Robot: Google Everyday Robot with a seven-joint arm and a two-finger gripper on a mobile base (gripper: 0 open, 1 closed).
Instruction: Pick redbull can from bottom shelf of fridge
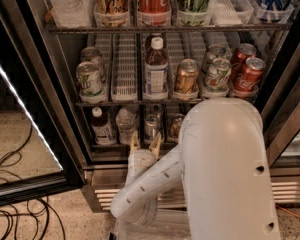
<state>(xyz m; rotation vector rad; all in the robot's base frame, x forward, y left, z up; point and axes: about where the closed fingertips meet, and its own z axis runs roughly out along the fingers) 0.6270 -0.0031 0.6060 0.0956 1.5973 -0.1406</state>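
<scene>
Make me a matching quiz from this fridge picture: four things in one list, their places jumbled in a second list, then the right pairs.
Things:
1. gripper
2. redbull can
3. gold can
4. red cans

Places:
A. far right of the middle shelf
B. on the bottom shelf, just behind the open fingers
C. low at the front edge of the fridge, pointing up at the bottom row
D. middle shelf, just right of the brown bottle

Pairs: 1-C, 2-B, 3-D, 4-A
</scene>
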